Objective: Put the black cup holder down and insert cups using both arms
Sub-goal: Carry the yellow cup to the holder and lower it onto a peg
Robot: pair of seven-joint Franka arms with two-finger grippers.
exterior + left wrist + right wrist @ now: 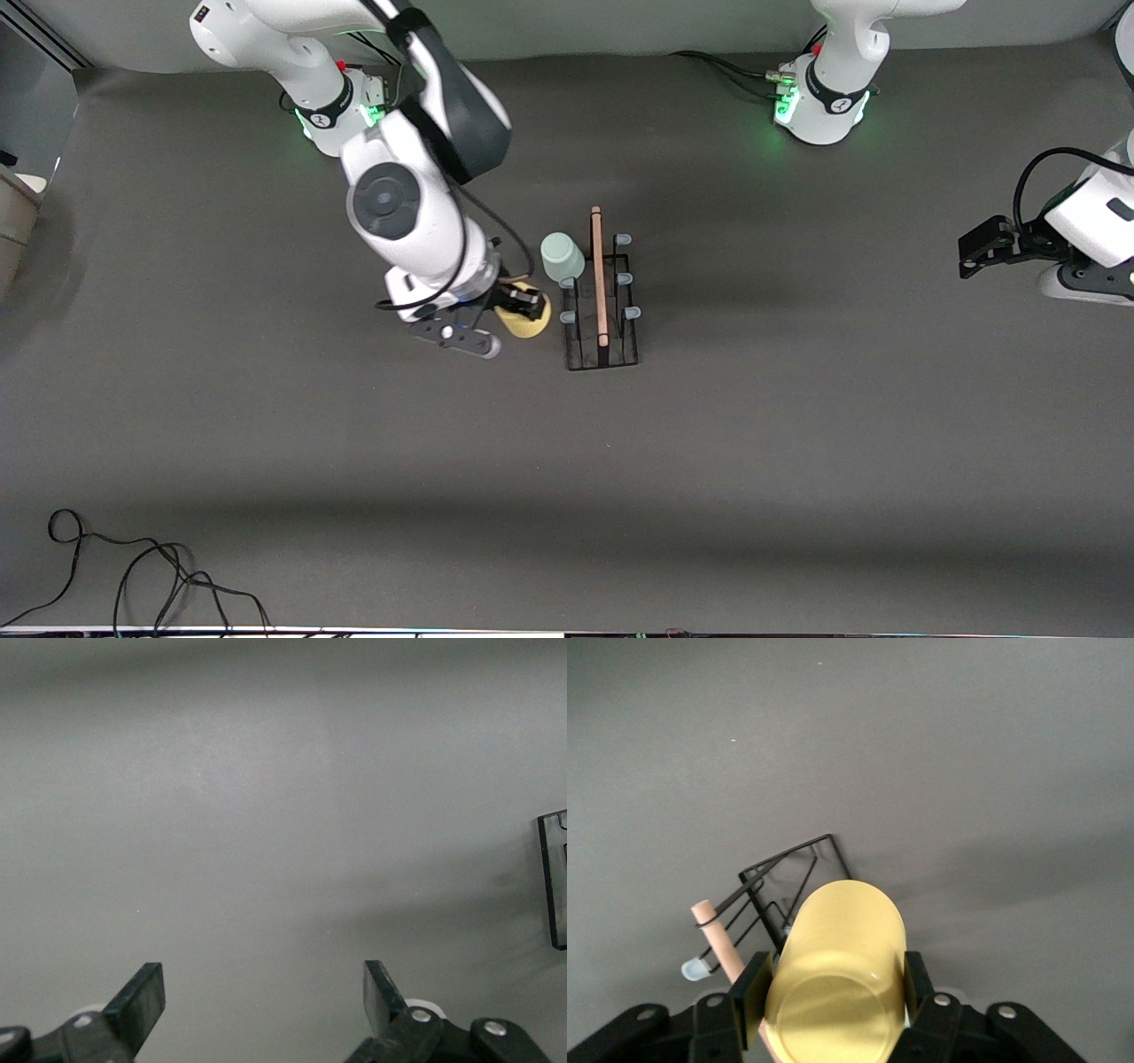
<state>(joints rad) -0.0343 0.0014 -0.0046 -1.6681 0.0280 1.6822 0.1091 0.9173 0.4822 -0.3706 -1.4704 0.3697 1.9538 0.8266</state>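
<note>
The black cup holder stands on the table's middle, with its wooden rod handle on top. A pale green cup sits upside down on a peg on the side toward the right arm's end. My right gripper is shut on a yellow cup and holds it beside the holder's pegs on that same side. In the right wrist view the yellow cup fills the gripper, with the holder past it. My left gripper waits open at the left arm's end, and it is empty in its own view. The light blue cup is out of view.
Black cables lie at the table's edge nearest the front camera, toward the right arm's end. A dark see-through piece shows at the edge of the left wrist view. Several pale-tipped pegs on the holder are bare.
</note>
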